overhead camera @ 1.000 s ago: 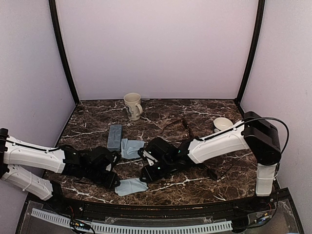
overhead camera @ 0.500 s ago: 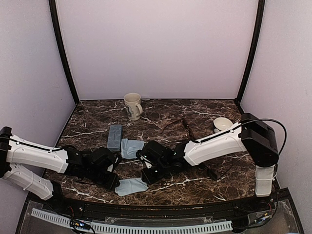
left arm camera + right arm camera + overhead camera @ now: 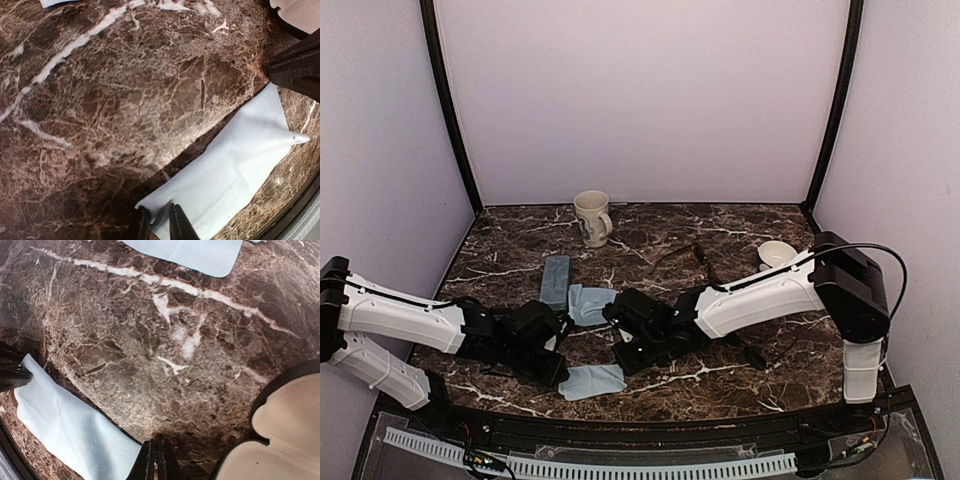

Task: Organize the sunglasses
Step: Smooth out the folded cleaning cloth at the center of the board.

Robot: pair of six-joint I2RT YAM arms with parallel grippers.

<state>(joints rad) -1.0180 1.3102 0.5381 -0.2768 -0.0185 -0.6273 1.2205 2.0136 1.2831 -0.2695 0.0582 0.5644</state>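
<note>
We are counting two pairs of sunglasses (image 3: pixel 685 257) in view, one thin-framed, lying on the marble table (image 3: pixel 740 225) just above the centre of the overhead frame, well apart from both grippers, and one partly under the right arm. Two pale blue cloths are lying lower down: the near cloth (image 3: pixel 592 381) at lower centre and the second cloth (image 3: pixel 590 303) just above it. We are pinching the near cloth at both ends. The left gripper (image 3: pixel 560 372) is squeezing its left corner, jaws nearly together with fabric between them at the bottom of the left wrist frame. The right gripper (image 3: pixel 623 358) is pressing its jaws almost closed on the opposite corner, at the bottom edge of the right wrist frame. We are also seeing one grey-blue case (image 3: pixel 556 282) left of the second cloth, one mug (image 3: pixel 592 217) at upper centre, one small white bowl (image 3: pixel 778 253) at right, and the second pair of sunglasses with pale reflecting lenses at that wrist frame's lower right.
</note>
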